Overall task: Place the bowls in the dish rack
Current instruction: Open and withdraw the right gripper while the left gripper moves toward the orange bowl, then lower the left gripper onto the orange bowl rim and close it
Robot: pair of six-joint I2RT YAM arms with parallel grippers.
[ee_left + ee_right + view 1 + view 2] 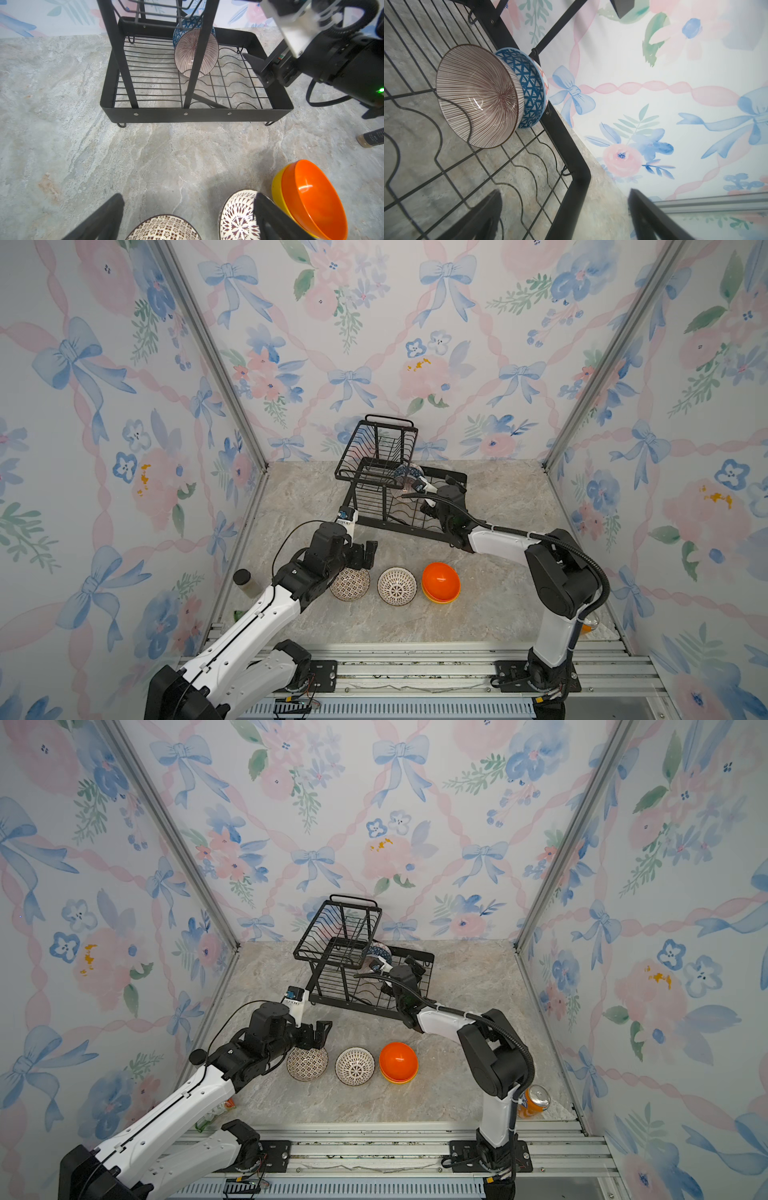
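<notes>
rack point(197, 115) | pink striped bowl point(477, 95) against blue bowl point(531, 89) (both on edge) | left gripper point(188, 196), right gripper point(564, 192) spread

The black wire dish rack point(195, 115) stands at the back of the tabletop point(498, 510), its raised basket over the left part of a slotted base. On the base wires a pink radial-striped bowl point(477, 95) stands on edge, seemingly leaning on the blue triangle-patterned bowl point(532, 87) behind it. In front of the rack, in a row, sit a brown-and-white lattice bowl point(350, 583), a second lattice bowl point(397, 586) opening upward, and a tilted glossy orange bowl point(440, 580) nested in a yellow bowl point(277, 187).
</notes>
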